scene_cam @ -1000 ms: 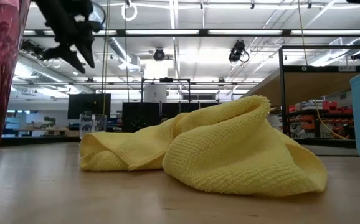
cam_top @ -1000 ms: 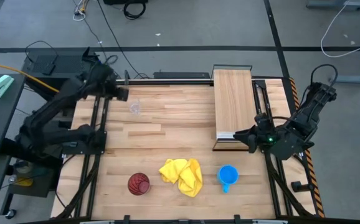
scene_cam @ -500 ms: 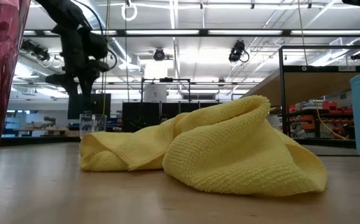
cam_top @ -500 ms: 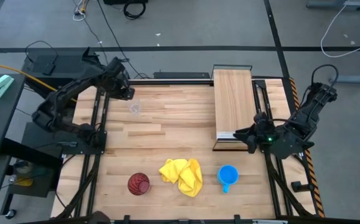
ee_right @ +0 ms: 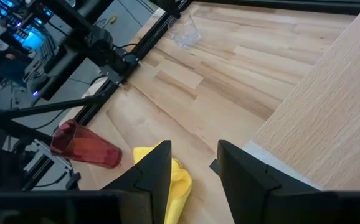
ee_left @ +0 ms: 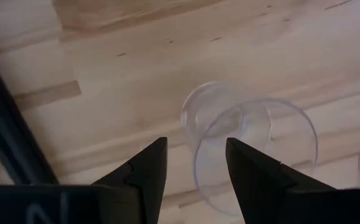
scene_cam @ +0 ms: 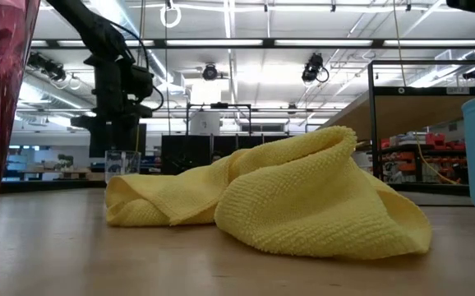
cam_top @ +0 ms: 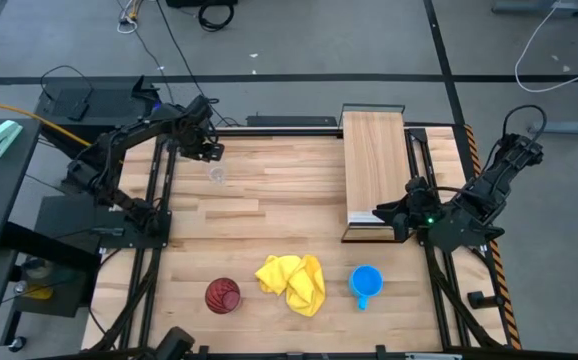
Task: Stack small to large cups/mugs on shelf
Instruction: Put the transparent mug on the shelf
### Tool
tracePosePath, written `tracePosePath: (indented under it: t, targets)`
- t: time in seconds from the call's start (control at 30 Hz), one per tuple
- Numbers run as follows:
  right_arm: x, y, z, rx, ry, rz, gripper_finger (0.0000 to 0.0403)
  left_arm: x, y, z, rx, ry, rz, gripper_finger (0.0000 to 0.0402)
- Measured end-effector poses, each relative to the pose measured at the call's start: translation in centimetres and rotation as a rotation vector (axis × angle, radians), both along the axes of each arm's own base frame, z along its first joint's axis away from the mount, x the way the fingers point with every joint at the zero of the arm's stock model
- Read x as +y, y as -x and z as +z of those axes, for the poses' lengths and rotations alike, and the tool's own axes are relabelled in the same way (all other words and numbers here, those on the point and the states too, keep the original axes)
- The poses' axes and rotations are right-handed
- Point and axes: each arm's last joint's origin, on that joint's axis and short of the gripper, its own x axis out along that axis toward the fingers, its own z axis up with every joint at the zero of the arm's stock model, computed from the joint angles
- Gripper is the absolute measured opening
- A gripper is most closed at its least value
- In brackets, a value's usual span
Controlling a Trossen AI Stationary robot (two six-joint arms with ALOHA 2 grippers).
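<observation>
A small clear plastic cup (cam_top: 216,173) stands upright on the tabletop at the far left; it also shows in the low view (scene_cam: 122,161). My left gripper (cam_top: 210,151) is open just above it, pointing down, its fingers (ee_left: 144,174) over the cup's (ee_left: 250,147) rim without touching. A dark red tumbler (cam_top: 222,295) and a blue mug (cam_top: 366,283) stand near the front edge. The light-wood shelf (cam_top: 374,165) lies at the far right. My right gripper (cam_top: 392,212) is open and empty at the shelf's near end.
A crumpled yellow cloth (cam_top: 292,283) lies between the tumbler and the mug; in the low view (scene_cam: 279,193) it fills the middle. Black frame rails (cam_top: 156,200) run along both table sides. The right wrist view shows the tumbler (ee_right: 83,146) and the shelf top (ee_right: 329,112).
My left gripper has gone down and a little toward the table's right edge, tipping its fingers downward, until it hangs just above the clear cup. The cup has not moved.
</observation>
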Motion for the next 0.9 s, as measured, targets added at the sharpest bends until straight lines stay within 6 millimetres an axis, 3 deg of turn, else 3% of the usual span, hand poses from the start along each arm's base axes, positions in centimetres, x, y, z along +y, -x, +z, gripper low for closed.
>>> tracePosePath:
  t: [0.27,0.63,0.9]
  targets:
    - [0.0,0.0,0.0,-0.004,0.004,-0.005,0.0137,0.4,-0.8,-1.6,0.027,0.039,-0.015,0.0142]
    - [-0.5,-0.3,0.0,0.002,0.024,-0.030,0.0137,0.1,-3.4,-1.7,-0.043,-0.046,-0.062,0.0012]
    - [-1.3,-0.6,-0.2,0.053,0.060,-0.041,0.0137,-1.6,-6.5,-0.9,-0.117,-0.084,-0.182,0.0009]
